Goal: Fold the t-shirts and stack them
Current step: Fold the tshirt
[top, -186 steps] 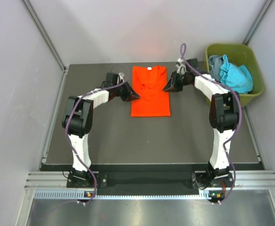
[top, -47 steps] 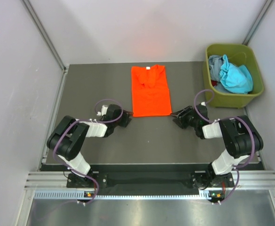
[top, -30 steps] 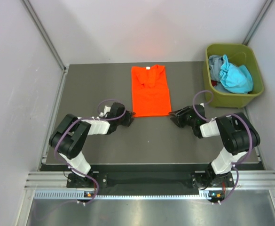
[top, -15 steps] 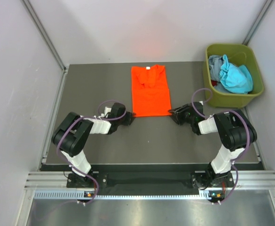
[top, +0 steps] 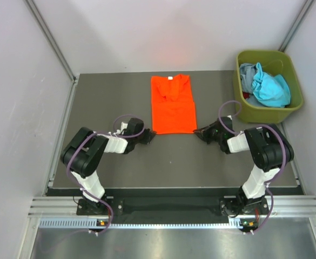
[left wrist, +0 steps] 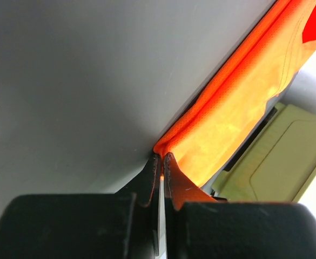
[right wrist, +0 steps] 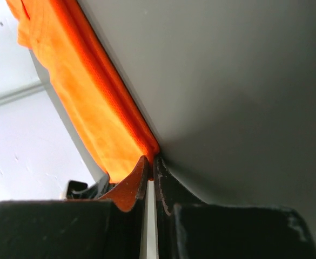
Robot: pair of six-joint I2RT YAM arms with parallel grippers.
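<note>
Left end effector (top: 148, 135) and right end effector (top: 200, 133), we see, each pinch a hem corner of the orange t-shirt (top: 173, 105).

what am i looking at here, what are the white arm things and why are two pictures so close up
These are two robot arms bolted at the near edge of a dark table. The wide picture comes from a fixed camera above and behind them. The two close-ups come from a camera on each wrist, looking along that arm's tool. An orange t-shirt lies flat on the table. The left tool and the right tool are each shut on a near corner of its hem; the close-ups show black fingers pinched at the orange edge. At the far right an olive-green bin holds crumpled teal and grey cloth.
</note>
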